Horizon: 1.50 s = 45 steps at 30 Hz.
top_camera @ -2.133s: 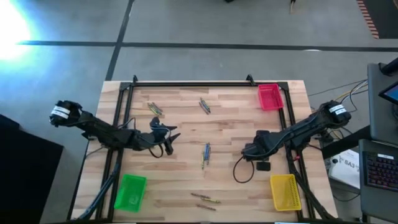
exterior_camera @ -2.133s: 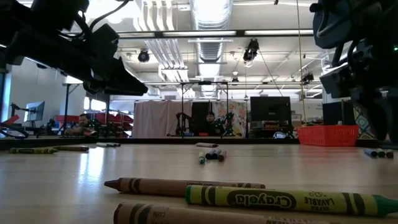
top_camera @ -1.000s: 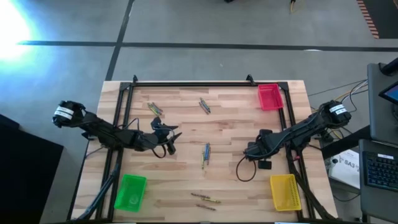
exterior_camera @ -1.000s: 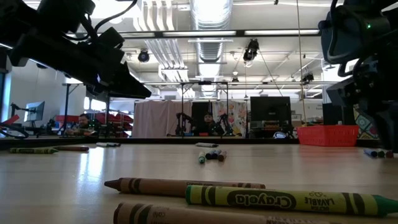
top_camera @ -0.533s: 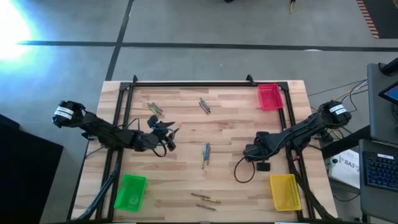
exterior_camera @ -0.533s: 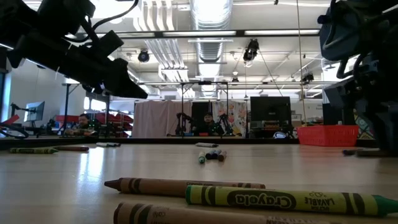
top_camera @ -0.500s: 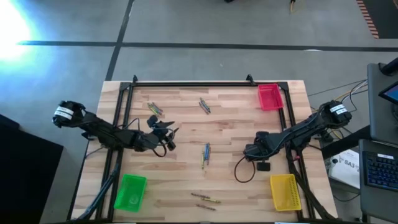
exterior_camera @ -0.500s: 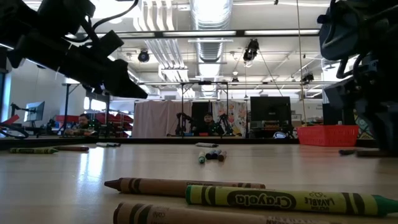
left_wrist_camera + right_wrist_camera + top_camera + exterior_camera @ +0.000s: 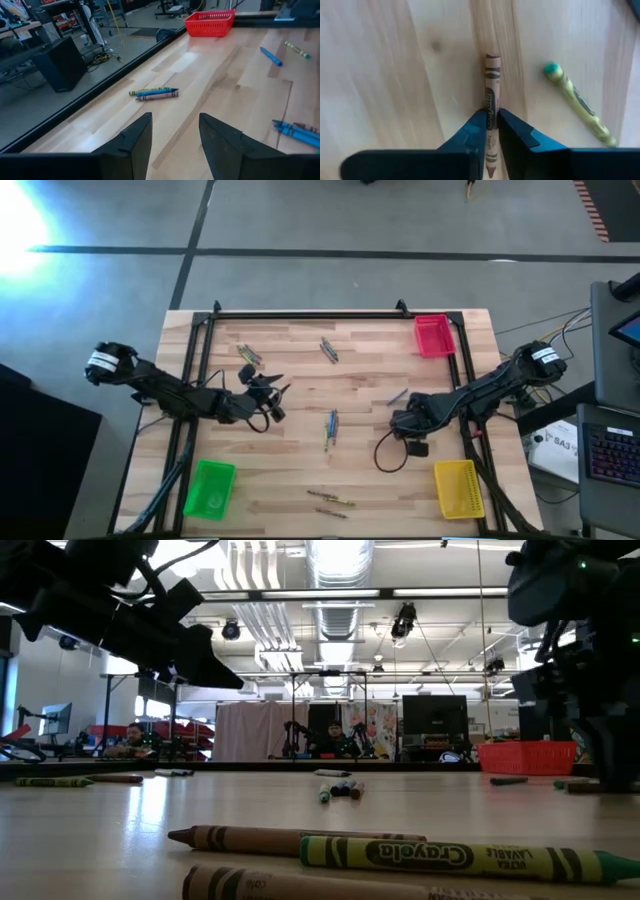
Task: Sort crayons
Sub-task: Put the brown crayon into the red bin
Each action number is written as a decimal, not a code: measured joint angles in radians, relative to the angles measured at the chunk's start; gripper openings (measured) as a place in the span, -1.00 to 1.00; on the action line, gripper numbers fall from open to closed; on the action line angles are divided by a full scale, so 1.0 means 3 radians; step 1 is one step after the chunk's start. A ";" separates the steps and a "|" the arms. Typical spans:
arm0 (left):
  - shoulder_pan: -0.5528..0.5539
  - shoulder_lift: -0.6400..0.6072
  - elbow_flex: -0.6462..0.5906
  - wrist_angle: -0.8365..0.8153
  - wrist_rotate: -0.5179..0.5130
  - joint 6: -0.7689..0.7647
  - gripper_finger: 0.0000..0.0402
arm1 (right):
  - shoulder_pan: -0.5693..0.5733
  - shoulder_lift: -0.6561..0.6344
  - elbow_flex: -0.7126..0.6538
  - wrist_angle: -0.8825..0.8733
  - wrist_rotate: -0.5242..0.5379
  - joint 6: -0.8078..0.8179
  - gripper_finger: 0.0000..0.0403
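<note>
Looking straight down, the left end effector point(image 9: 268, 388) hovers left of centre, the right end effector point(image 9: 400, 420) over the tabletop's point(image 9: 370, 475) right side. Left wrist: fingers point(image 9: 137, 137) spread, blue crayon point(image 9: 156, 91) beyond. Right wrist: fingers point(image 9: 512, 127) pinching a brown crayon point(image 9: 491, 100), green crayon point(image 9: 576, 102) alongside.

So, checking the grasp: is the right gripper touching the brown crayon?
Touching. The right wrist view shows the right gripper pinching the brown crayon.
</note>
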State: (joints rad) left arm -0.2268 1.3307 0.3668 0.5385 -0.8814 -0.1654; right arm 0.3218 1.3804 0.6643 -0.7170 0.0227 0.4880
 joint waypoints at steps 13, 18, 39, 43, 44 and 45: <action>-0.0004 0.0088 0.0329 -0.0180 0.0032 0.0106 -0.27 | -0.0118 -0.0344 0.0109 0.0806 0.0939 0.0298 -0.95; -0.0004 0.0118 0.0607 -0.0778 0.0190 0.0030 -0.27 | -0.0313 -0.0771 0.0113 0.0700 0.2155 0.0356 -0.95; 0.0013 0.0103 0.0434 -0.1277 0.0205 -0.0596 -0.27 | -0.2492 -0.0955 -0.0072 0.0237 0.3208 0.0987 -0.84; 0.0053 0.0103 0.0432 -0.1364 0.0205 -0.0712 -0.27 | -0.2672 -0.0776 -0.0072 0.0238 0.3066 0.0967 -0.69; 0.0066 0.0103 0.0432 -0.1382 0.0206 -0.0727 -0.27 | -0.2691 -0.0725 -0.0072 0.0238 0.3064 0.0966 -0.63; 0.0078 0.0103 0.0432 -0.1403 0.0206 -0.0735 -0.27 | -0.2702 -0.0675 -0.0072 0.0238 0.3066 0.0966 -0.57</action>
State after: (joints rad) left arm -0.2035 1.3617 0.4965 0.1175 -0.8197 -0.3859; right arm -0.4887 1.1780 0.6426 -0.6456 0.9424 0.7776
